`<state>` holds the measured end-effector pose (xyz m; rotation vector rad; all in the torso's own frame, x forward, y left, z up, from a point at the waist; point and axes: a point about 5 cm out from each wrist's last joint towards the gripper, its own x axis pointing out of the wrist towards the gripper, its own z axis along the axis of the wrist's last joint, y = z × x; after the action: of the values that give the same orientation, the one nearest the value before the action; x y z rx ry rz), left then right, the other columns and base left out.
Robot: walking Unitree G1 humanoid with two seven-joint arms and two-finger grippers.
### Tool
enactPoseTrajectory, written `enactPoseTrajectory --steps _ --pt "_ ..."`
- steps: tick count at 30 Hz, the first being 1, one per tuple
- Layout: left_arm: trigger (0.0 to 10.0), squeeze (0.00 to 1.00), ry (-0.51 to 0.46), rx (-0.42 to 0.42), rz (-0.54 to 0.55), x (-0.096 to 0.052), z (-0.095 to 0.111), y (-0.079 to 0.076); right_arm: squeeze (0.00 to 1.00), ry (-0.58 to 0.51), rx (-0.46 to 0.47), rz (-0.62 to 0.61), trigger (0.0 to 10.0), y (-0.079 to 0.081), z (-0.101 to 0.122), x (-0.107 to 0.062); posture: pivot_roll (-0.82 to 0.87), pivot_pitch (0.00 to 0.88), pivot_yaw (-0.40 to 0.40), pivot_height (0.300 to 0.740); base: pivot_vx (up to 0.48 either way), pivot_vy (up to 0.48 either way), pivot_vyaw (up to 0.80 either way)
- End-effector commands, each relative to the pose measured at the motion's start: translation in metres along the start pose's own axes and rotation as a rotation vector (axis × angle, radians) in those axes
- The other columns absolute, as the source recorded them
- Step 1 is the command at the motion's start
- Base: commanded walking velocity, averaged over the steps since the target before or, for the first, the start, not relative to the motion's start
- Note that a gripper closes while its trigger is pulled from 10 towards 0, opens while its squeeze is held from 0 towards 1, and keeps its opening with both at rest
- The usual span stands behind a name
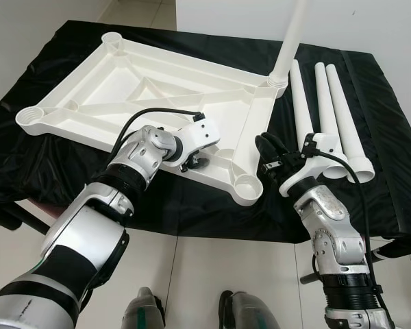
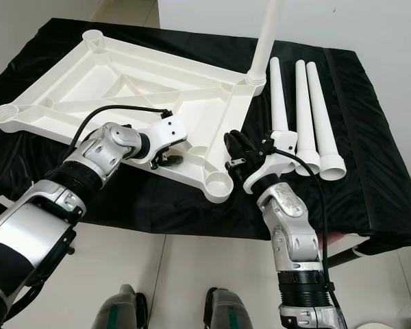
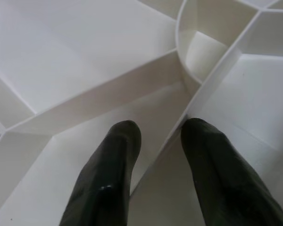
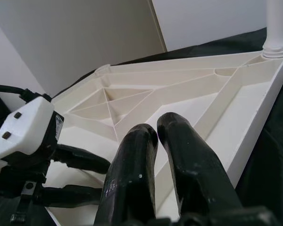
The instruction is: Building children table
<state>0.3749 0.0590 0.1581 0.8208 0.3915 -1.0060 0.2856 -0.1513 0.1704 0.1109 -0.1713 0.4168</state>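
Observation:
A white plastic tabletop (image 1: 109,86) lies upside down on the black-covered table (image 1: 370,199), ribs and corner sockets facing up. One white leg (image 1: 292,38) stands upright in its far right socket. Three loose legs (image 1: 329,113) lie side by side to the right. My left gripper (image 1: 192,163) rests at the tabletop's near rim; in the left wrist view it (image 3: 158,132) is open, its fingers either side of a thin rib (image 3: 203,89). My right gripper (image 1: 264,147) hovers just right of the near right socket (image 1: 246,185), shut and empty, with its fingertips (image 4: 146,134) together.
The black cloth hangs over the table's near edge (image 1: 212,229), right before my feet (image 1: 243,312) on the pale tiled floor. A white wall (image 1: 370,20) rises behind the table. A strip of bare cloth (image 1: 390,116) lies right of the loose legs.

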Motion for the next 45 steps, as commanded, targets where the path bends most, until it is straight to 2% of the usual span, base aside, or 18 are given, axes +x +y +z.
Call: enactPoseTrajectory --steps 1,12,13,14,15,19,20,22,23,28,29,30,31,33,37,40,42,45 --pt "0.0 0.00 0.060 -0.045 -0.018 0.005 -0.019 -0.008 0.00 0.018 -0.003 -0.006 10.0 0.001 -0.003 -0.003 -0.10 0.086 0.035 0.740 0.000 0.000 0.00" --pt "0.0 0.00 0.072 0.007 -0.061 0.007 -0.021 -0.011 0.00 0.012 -0.005 -0.018 10.0 -0.001 -0.002 -0.003 -0.10 0.087 0.040 0.740 0.000 0.000 0.00" --pt "7.3 0.00 0.078 0.007 -0.057 0.008 -0.022 -0.011 0.00 0.013 -0.006 -0.018 10.0 -0.001 -0.002 -0.003 -0.10 0.087 0.040 0.740 0.000 0.000 0.00" --pt "7.3 0.00 0.078 0.007 -0.057 0.008 -0.022 -0.011 0.00 0.013 -0.006 -0.018 10.0 -0.001 -0.002 -0.003 -0.10 0.087 0.040 0.740 0.000 0.000 0.00" --pt "10.0 0.00 0.080 0.012 -0.054 0.008 -0.023 -0.011 0.00 0.013 -0.008 -0.018 10.0 -0.001 -0.002 -0.003 -0.10 0.087 0.039 0.740 0.000 0.000 0.00" --pt "10.0 0.00 0.059 0.032 -0.069 0.008 -0.022 -0.013 0.00 0.013 -0.009 -0.019 10.0 -0.001 -0.003 -0.003 -0.10 0.087 0.038 0.740 0.000 0.000 0.00" --pt "10.0 0.16 0.043 0.032 -0.081 0.008 -0.021 -0.015 0.00 0.013 -0.008 -0.020 10.0 0.000 -0.003 -0.003 -0.10 0.087 0.037 0.740 0.000 0.000 0.00" --pt "10.0 0.16 0.032 0.029 -0.089 0.008 -0.021 -0.015 0.00 0.013 -0.007 -0.021 10.0 0.000 -0.003 -0.002 -0.10 0.087 0.037 0.740 0.000 0.000 0.00" --pt "10.0 1.00 0.021 0.035 -0.117 0.008 -0.022 -0.018 0.00 0.013 -0.007 -0.021 10.0 0.000 -0.004 -0.002 -0.10 0.086 0.035 0.740 0.000 0.000 0.00" --pt "10.0 1.00 0.007 0.076 -0.160 0.005 -0.024 -0.020 0.00 0.015 -0.001 -0.020 10.0 -0.001 -0.004 -0.001 -0.10 0.082 0.030 0.740 0.000 0.000 0.00" --pt "10.0 0.21 0.003 0.079 -0.170 0.003 -0.024 -0.020 0.00 0.016 -0.001 -0.021 10.0 -0.002 -0.004 0.000 -0.10 0.082 0.028 0.740 0.000 0.000 0.00" --pt "10.0 0.21 0.003 0.079 -0.170 0.003 -0.024 -0.020 0.00 0.016 -0.001 -0.021 10.0 -0.002 -0.004 0.000 -0.10 0.082 0.028 0.740 0.000 0.000 0.00" --pt "10.0 0.00 -0.038 0.087 -0.206 -0.003 -0.021 -0.018 0.00 0.016 -0.003 -0.031 10.0 -0.004 -0.003 0.002 -0.10 0.081 0.027 0.740 0.000 0.000 0.00" --pt "10.0 0.00 -0.067 0.096 -0.232 -0.007 -0.019 -0.017 0.00 0.016 -0.004 -0.037 10.0 -0.006 -0.003 0.003 -0.10 0.081 0.027 0.740 0.000 0.000 0.00" --pt "10.0 0.00 -0.269 0.019 -0.275 -0.032 0.004 -0.003 0.00 0.062 -0.072 -0.120 10.0 -0.020 -0.003 0.014 -0.10 0.072 0.013 0.740 0.000 0.000 0.00" --pt "10.0 0.00 -0.459 -0.098 -0.189 -0.051 0.028 0.015 0.00 0.077 -0.098 -0.176 10.0 -0.029 0.000 0.028 -0.09 0.064 0.003 0.740 0.000 0.000 0.00" --pt "10.0 0.00 -0.459 -0.098 -0.189 -0.051 0.028 0.015 0.00 0.077 -0.098 -0.176 10.0 -0.029 0.000 0.028 -0.09 0.064 0.003 0.740 0.000 0.000 0.00" --pt "10.0 0.00 -0.559 -0.242 -0.038 -0.056 0.037 0.027 0.00 0.065 -0.118 -0.187 10.0 -0.032 0.006 0.042 -0.08 0.058 -0.006 0.740 0.000 0.000 0.00"
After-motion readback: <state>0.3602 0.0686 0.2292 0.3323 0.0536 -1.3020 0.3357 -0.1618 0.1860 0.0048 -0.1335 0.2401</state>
